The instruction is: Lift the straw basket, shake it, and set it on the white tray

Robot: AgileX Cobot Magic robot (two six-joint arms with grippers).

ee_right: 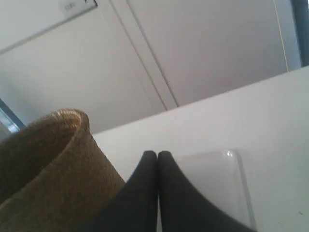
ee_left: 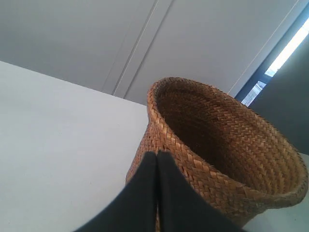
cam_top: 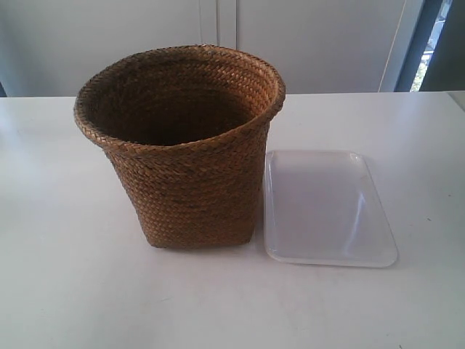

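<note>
Exterior view: straw basket (cam_top: pixel 190 190) upright on table (cam_top: pixel 73 291), centre-left of frame, mouth open upward, inside dark. Just beside its base, right of centre, white tray (cam_top: pixel 328 211) lies flat on table. Basket stands off tray.

Left wrist view: left gripper (ee_left: pixel 157 153) pinched closed, dark fingers pressed together, nothing between them. Tips seen against basket's outer wall below rim; contact cannot tell.

Right wrist view: right gripper (ee_right: pixel 157 153) likewise pinched closed, empty. Basket wall on one side of fingers, tray corner on other.
</note>
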